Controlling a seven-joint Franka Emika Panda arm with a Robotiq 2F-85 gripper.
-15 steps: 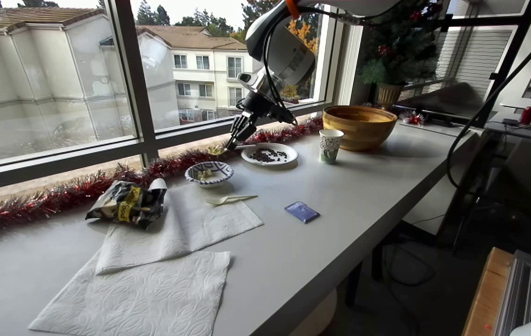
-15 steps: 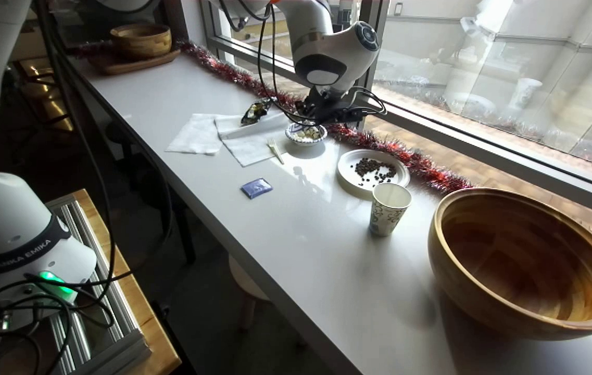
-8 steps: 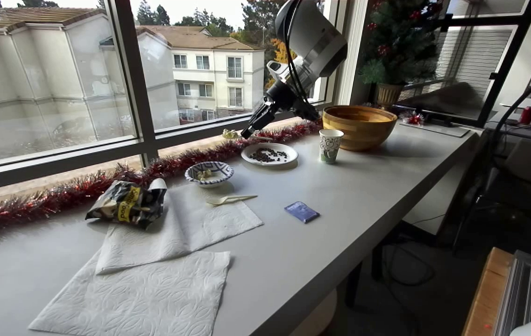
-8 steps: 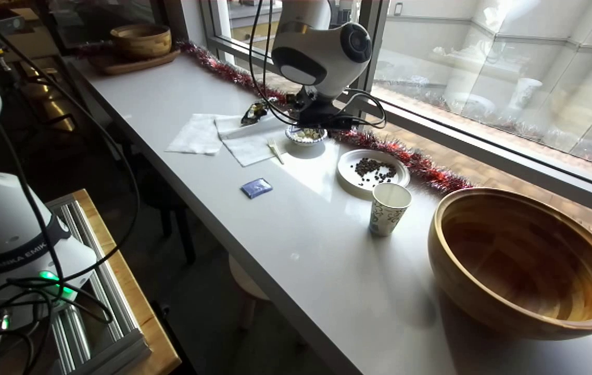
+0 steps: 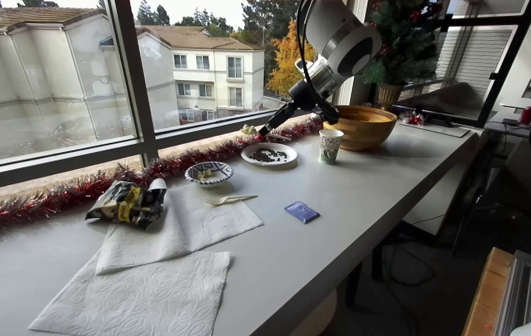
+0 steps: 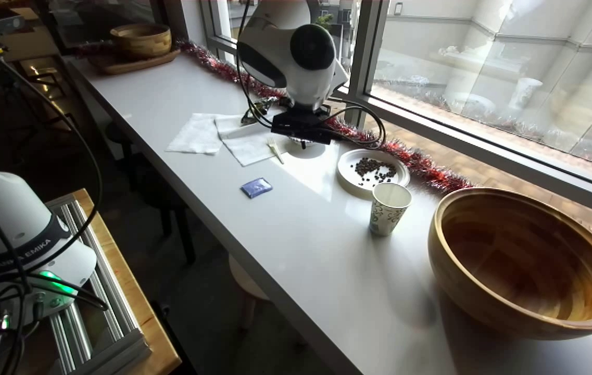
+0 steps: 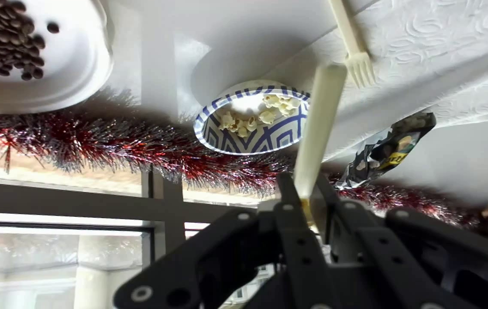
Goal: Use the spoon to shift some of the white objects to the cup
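Observation:
My gripper (image 5: 263,132) is shut on the handle of a pale spoon and holds it in the air. In the wrist view the handle (image 7: 319,128) stands between the fingertips (image 7: 306,186); the spoon's bowl end is hidden there. In an exterior view white popcorn (image 5: 248,129) is heaped on the spoon's end, above and left of the bean plate. More popcorn (image 7: 244,122) lies in the blue-and-white patterned dish (image 5: 221,173); the gripper mostly covers this dish in an exterior view. The patterned paper cup (image 5: 330,147) stands upright, also seen close up (image 6: 388,213).
A white plate of dark beans (image 5: 270,156) lies between dish and cup. A large wooden bowl (image 6: 525,307) stands beside the cup. A fork (image 7: 357,64), paper towels (image 5: 153,280), a snack bag (image 5: 127,203), and a blue packet (image 5: 302,212) lie about. Tinsel (image 5: 162,165) runs along the window.
The gripper and the loaded spoon have moved up and away from the patterned dish, toward the side of the cup and wooden bowl. The objects on the table have not moved.

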